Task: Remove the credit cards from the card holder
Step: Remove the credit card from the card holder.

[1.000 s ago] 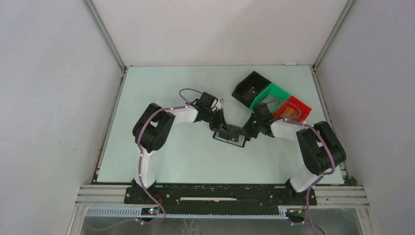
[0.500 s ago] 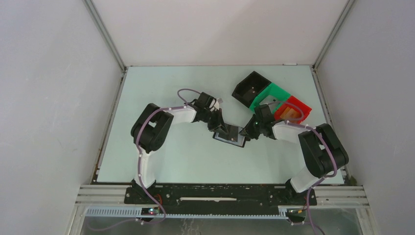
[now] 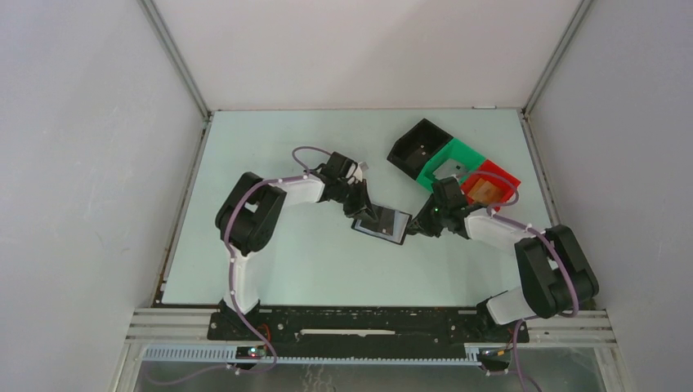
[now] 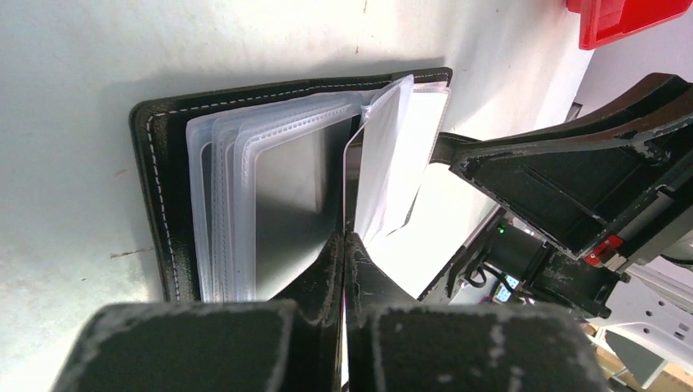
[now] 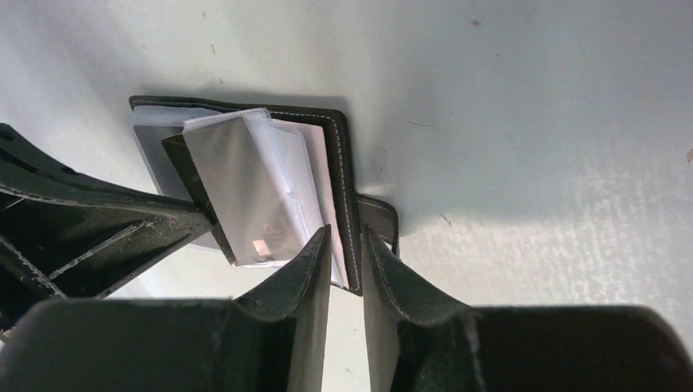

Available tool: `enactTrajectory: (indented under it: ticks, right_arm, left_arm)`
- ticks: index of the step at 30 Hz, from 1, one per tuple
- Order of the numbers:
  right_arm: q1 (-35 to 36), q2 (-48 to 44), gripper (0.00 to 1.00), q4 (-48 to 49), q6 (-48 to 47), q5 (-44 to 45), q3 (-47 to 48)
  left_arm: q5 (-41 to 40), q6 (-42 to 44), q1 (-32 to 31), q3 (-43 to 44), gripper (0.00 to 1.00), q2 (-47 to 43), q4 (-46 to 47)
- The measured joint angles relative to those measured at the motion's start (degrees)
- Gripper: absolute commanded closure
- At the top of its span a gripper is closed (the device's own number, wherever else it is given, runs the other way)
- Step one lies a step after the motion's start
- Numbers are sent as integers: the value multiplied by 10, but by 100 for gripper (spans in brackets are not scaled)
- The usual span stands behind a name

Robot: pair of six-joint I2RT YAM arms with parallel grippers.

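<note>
One card holder (image 3: 382,222) lay open on the pale desk (image 3: 286,147), between the two arms. It was black with white stitching along its edge (image 5: 342,163). Inside it was a stack of see-through pockets, like pages in a little book (too close together to count for sure).

The left end effector (image 3: 360,214) was at the holder's left side. Its fingers were pressed tight together (image 4: 344,241), pinching one clear sleeve (image 5: 245,121) and holding it up from the rest. One credit card (image 5: 237,192) showed inside that sleeve. It was flat and grey, with a tiny pale square near its bottom corner. The square was too small to read.

The right end effector (image 3: 415,228) was at the holder's right side. Its fingers stood a little way apart (image 5: 346,237), with the holder's stitched black edge running down between them. I could not tell if they were squeezing that edge or only sitting around it. A small black tab poked out just beside the right finger.

Three bins sat in a row at the far right of the desk: one black bin (image 3: 406,155), one green bin (image 3: 462,149) and one red bin (image 3: 505,175). They touched each other. One orange piece (image 3: 484,191) lay in the red bin.
</note>
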Motion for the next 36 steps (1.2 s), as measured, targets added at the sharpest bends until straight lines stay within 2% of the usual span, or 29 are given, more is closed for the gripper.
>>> enactTrajectory:
  ticks: [8,15,21,26,31,36]
  right_arm:
    - [43,2,74,16,-11,-3,10]
    - [57,48,78,48,-10,-8,33]
    - [56,93,83,66,2,-15,41]
    - [56,107,89,66,10,-19,51]
    - [56,110,99,61,16,-15,54]
    - [54,113,100,53,17,-15,59]
  left_arm:
    - [1,1,1,0,100,0,-2]
    - [5,5,1,0,100,0,-6]
    - [6,19,1,5,100,0,-28]
    - [6,40,2,42,100,8,-71]
    - [6,58,4,71,100,24,-102]
    - [13,70,9,82,100,35,-118]
